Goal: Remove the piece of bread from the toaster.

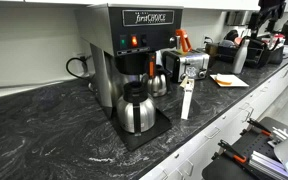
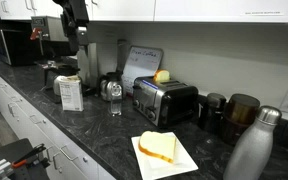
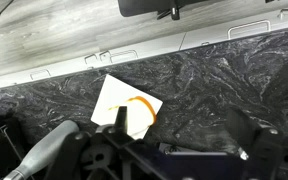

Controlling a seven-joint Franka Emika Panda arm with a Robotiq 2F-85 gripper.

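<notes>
Piece of bread (image 2: 156, 147): lies flat on a white napkin (image 2: 187, 160), on the counter just in front of the toaster (image 2: 164, 101) and apart from it. Going by how things lie, the bread is out of the toaster.

Open point: a yellowish rounded lump (image 2: 162, 76) shows above the toaster top, near the wall. Cannot tell whether it sits in a slot or stands behind.

Handling (judgement): light, thin and fairly stiff if toasted, but crumbly. A hard pinch would crack or dent it. Lying flat, it offers only its edges. The wrist view shows an orange-brown crust rim, which is likely the firmest place to take hold, across the thickness. The napkin beneath is loose paper and could lift or slide with the slice.

Gripper (image 3: 174, 155): jaws wide apart, nothing between them. The arm (image 2: 74, 18) is up high, well apart from both toaster and bread.

Surface: dark veined stone countertop (image 2: 94, 135), hard and smooth, so probably slippery for the napkin.

Room: kitchen counter run with pale upper cabinets (image 2: 214, 10). A steel bottle (image 2: 252, 148) stands near the napkin. On the toaster's far side from the napkin are a coffee maker (image 1: 134, 45) and its round carafe (image 1: 136, 112). The area around the toaster is cluttered, with less crowding at the counter's front edge.
</notes>
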